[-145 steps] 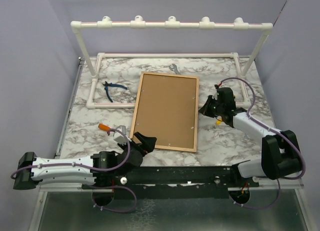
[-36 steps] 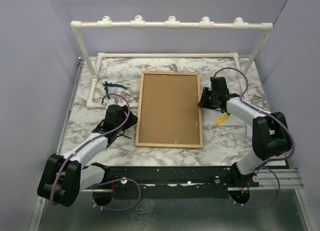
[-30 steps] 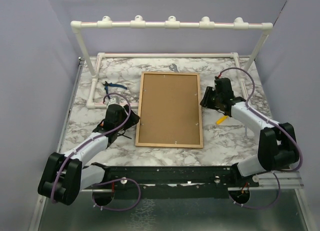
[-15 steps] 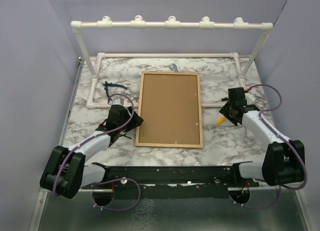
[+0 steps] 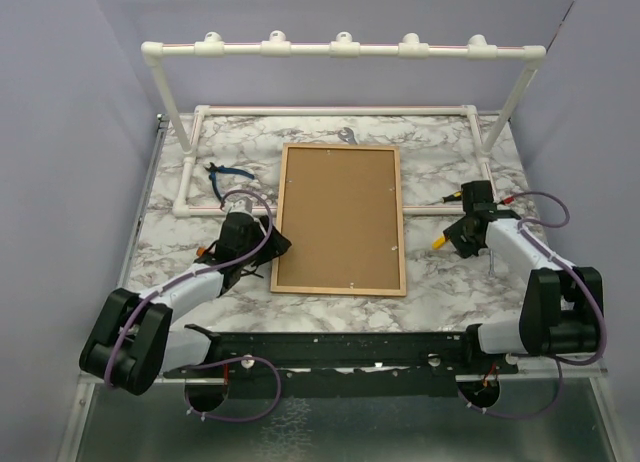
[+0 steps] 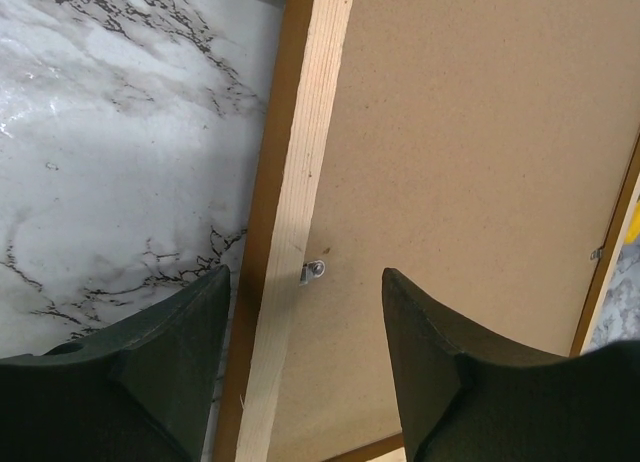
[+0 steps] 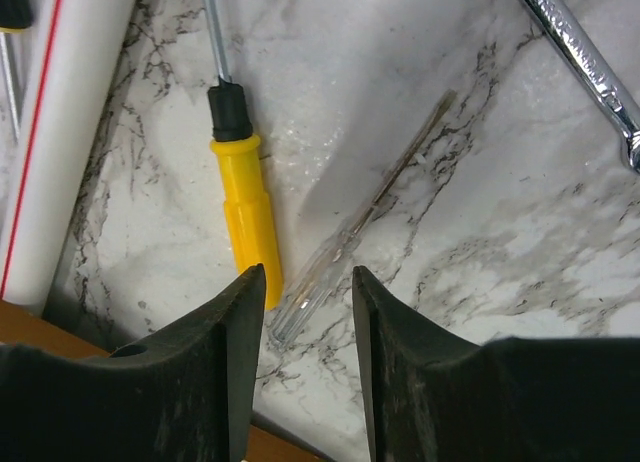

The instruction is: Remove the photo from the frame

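Left pincer [image 6: 305, 292] released over the frame [image 6: 305, 132] (backing board [image 6: 470, 162] seated); right pincer [image 7: 308, 277] released above screwdriver [image 7: 245, 202].

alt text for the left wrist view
The left pincer, open, is poised over the wooden edge of the frame, a metal tab between its jaws. The frame lies face down, brown backing board up, on a marble table.

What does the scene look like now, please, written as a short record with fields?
frame: flat on the table, brown back facing up
photo: not visible
left tool: open, astride the frame's left rail, near a metal tab
right tool: open, empty, beside the yellow screwdriver
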`<move>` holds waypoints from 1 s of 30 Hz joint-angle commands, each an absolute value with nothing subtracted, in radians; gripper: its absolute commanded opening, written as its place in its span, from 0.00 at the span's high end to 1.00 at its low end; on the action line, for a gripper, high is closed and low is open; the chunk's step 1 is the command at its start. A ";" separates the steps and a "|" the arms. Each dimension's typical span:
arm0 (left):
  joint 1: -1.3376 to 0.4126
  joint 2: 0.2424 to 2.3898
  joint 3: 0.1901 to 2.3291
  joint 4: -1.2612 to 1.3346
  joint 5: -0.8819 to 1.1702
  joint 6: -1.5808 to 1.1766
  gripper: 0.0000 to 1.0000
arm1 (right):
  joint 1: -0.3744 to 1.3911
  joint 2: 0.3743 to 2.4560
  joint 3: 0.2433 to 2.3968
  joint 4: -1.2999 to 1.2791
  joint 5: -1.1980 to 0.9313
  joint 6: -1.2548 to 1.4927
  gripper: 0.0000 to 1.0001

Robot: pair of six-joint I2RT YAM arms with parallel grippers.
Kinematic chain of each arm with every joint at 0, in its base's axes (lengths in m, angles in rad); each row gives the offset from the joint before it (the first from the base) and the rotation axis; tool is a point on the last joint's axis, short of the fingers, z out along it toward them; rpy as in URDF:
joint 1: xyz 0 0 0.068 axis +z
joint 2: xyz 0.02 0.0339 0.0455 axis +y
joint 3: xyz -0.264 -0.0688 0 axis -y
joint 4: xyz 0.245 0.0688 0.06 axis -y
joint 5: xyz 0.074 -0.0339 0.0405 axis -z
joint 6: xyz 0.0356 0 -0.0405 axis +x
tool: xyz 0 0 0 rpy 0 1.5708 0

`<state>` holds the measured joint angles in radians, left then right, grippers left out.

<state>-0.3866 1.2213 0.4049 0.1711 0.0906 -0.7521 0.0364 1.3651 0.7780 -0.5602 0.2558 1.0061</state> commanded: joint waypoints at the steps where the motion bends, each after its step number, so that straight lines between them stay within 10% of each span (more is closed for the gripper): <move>1: -0.393 1.173 0.383 0.179 0.098 -0.764 0.37 | 0.024 1.399 0.749 -0.573 0.221 1.096 0.58; 30: -0.387 1.195 0.453 0.107 -0.046 -0.716 0.28 | 0.019 1.446 0.702 -0.540 0.125 1.149 0.61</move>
